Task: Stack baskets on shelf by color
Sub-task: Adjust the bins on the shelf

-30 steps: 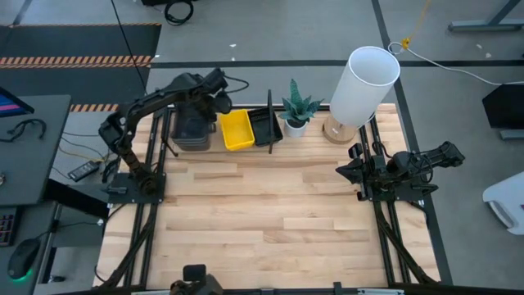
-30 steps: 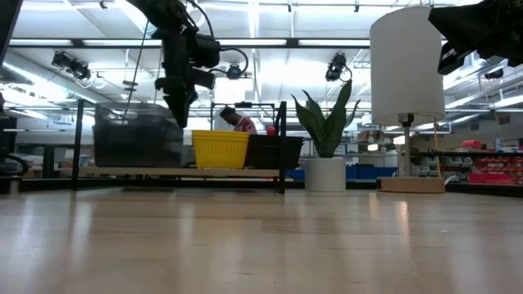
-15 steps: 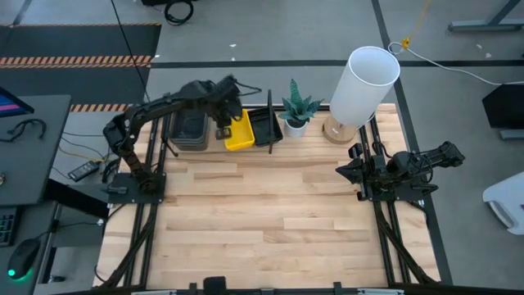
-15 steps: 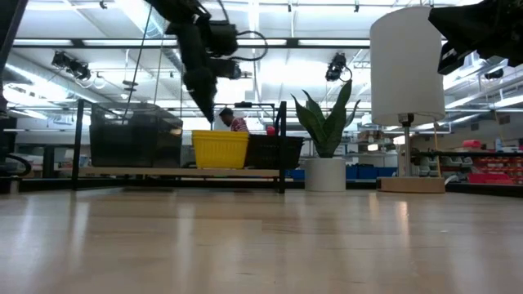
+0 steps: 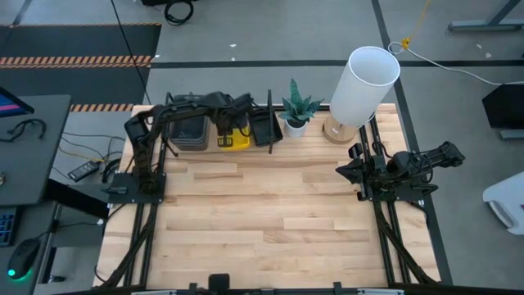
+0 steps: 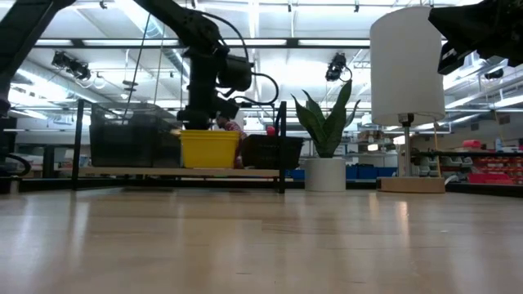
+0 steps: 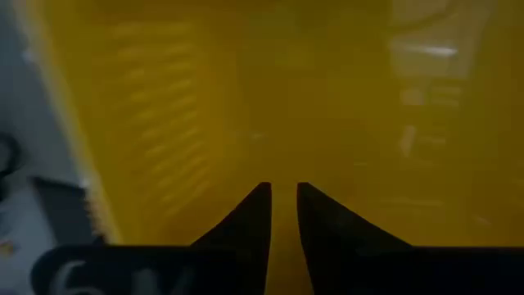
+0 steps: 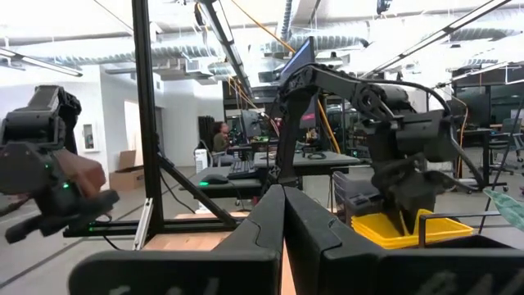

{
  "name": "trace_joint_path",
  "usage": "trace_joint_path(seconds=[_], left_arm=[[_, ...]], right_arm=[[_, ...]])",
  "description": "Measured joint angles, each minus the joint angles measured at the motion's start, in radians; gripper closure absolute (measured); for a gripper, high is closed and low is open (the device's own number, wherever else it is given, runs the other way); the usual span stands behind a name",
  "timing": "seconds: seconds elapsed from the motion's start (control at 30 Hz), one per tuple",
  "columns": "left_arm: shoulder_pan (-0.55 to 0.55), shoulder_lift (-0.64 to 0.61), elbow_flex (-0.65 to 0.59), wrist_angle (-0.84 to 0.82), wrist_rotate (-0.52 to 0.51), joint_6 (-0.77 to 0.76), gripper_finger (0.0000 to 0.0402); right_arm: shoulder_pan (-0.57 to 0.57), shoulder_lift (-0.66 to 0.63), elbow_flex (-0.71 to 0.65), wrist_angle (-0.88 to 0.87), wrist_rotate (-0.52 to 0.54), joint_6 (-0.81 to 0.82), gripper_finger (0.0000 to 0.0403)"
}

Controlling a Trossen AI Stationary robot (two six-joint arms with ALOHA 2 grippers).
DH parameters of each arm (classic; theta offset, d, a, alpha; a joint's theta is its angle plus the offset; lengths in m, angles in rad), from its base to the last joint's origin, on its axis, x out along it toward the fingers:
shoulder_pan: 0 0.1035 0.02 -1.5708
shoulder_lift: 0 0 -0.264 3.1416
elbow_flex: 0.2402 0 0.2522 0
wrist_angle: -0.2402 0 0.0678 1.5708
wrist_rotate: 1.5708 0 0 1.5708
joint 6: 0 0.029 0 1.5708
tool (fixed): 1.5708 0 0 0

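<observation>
Now left gripper inside yellow basket, fingers nearly together, basket floor just ahead.

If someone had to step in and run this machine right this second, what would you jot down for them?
Left gripper: down inside the yellow baskets, fingers nearly together, nothing visibly gripped.
Right gripper: shut, empty, waiting at the table's right side.
On the shelf, left to right in the high view: grey baskets, yellow, black baskets. Plant pot and lamp stand beside the shelf.
Done: each colour appears gathered in its own spot.
Left: the yellow stack sits slightly askew in the low view; check it, then lift the left arm clear.
</observation>
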Motion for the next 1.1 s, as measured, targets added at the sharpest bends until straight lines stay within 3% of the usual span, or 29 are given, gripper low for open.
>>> trace_joint_path(seconds=[0.1, 0.6, 0.93, 1.1], left_arm=[[0.007, 0.0, 0.0, 0.001, -0.059, 0.029, 0.0334], [0.054, -0.007, 0.0, -0.086, -0.149, 0.065, 0.0342], [0.065, -0.007, 0.003, -0.083, -0.167, 0.111, 0.0344], [0.044, -0.041, 0.071, -0.088, -0.129, 0.127, 0.0346]], right_arm=[[0.0, 0.0, 0.0, 0.0, 0.0, 0.0, 0.0389], [0.0, 0.0, 0.0, 0.0, 0.0, 0.0, 0.0389], [0.0, 0.0, 0.0, 0.0, 0.0, 0.0, 0.0389], [0.0, 0.0, 0.0, 0.0, 0.0, 0.0, 0.0389]])
